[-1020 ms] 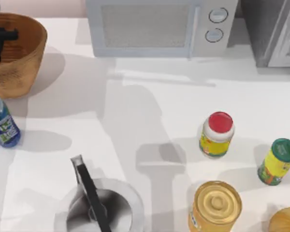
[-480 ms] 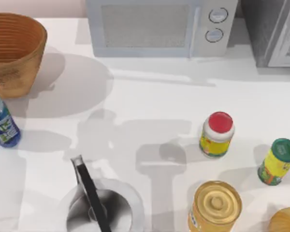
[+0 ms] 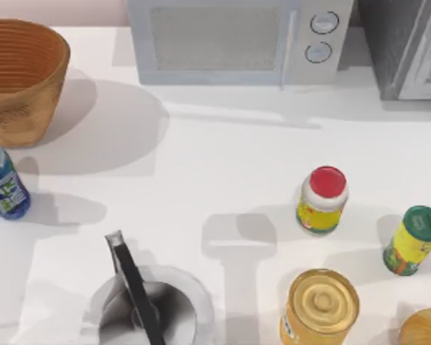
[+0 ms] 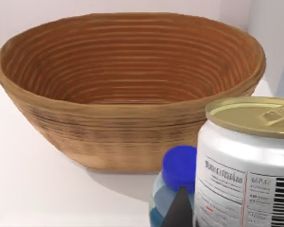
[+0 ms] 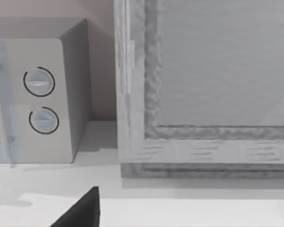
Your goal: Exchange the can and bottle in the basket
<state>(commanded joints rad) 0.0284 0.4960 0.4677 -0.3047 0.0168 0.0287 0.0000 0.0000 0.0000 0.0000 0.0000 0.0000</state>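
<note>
Over at ten o'clock on the table sits the basket [image 3: 30, 79], its wide rim running off the left edge. The bottle [image 3: 3, 181] stands upright on the table at nine o'clock. It is outside the basket, just beside its wall on the six o'clock side.

In the left wrist view, the can [image 4: 248, 161] looms right up close to the camera, upright, gold top showing. It is outside the basket [image 4: 128, 123], on the near side of the wall. The left gripper [image 4: 189, 213] is pinching it: one dark finger [image 4: 179, 213] lies against the can's side, and the other is hidden behind the can. The bottle's blue cap [image 4: 180, 166] pokes up just beside the can, lower than the can's top. I cannot tell whether the two touch.

The right gripper [image 5: 80, 213] shows as a dark wedge low in its own wrist view. It faces the two knobs of the microwave [image 5: 38, 94] and the grey cabinet [image 5: 203, 85] beside it. Spread or pressed together, I cannot tell.

The rest of the table, from above:
- The microwave [image 3: 237, 39] is at twelve o'clock, with the cabinet [image 3: 409, 47] at two.
- A red-capped jar [image 3: 322, 201] stands at four o'clock.
- A green-capped bottle [image 3: 414, 241] stands further out towards the right edge, well apart from the jar.
- A gold-lidded tin [image 3: 320, 305] is at five o'clock, near the jar.
- A grey bowl [image 3: 147, 309] with a dark handle [image 3: 133, 280] lying across it sits at seven o'clock.
</note>
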